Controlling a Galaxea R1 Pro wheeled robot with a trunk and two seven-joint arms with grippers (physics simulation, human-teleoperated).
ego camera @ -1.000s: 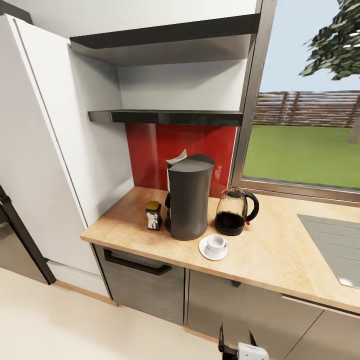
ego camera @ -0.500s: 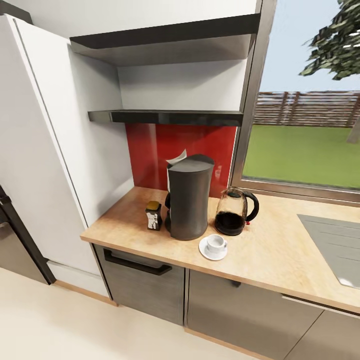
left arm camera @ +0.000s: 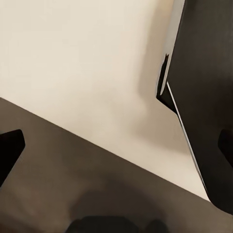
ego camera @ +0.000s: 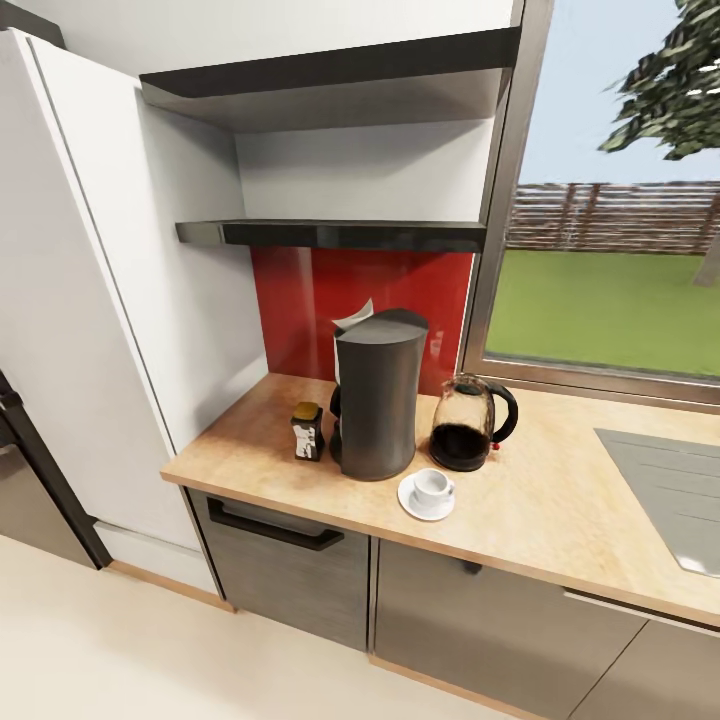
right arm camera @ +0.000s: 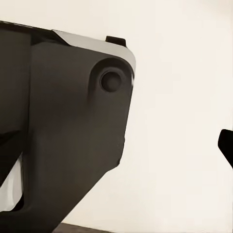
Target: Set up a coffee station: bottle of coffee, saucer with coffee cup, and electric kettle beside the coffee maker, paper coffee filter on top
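Five things sit grouped on the countertop [ego camera: 560,520] from my head camera, and I judge the station essentially built. Taking the coffee maker [ego camera: 376,395] as the clock's centre, the bottle of coffee [ego camera: 308,431] stands just beside it at 9 o'clock, the electric kettle [ego camera: 468,422] just beside it at 3, and the saucer [ego camera: 424,497] near it at about 5 with the coffee cup [ego camera: 433,486] resting on it. A white edge of paper coffee filter [ego camera: 352,318] pokes up at the maker's top, towards 11; I cannot tell how squarely it is seated.

Everything stands upright, long axes vertical. The kettle's handle points to 3 o'clock, away from the maker; I cannot make out where the cup's handle points.

As I read it, no placing step is left, so my next move calls for a check of the filter, not a grasp.

Left gripper [left arm camera: 116,150]: dark fingertips at opposite edges of its wrist view, so spread apart, holding nothing, over pale floor. Right gripper: one tip [right arm camera: 226,145] shows at the frame edge beside dark robot housing; I cannot tell its state.
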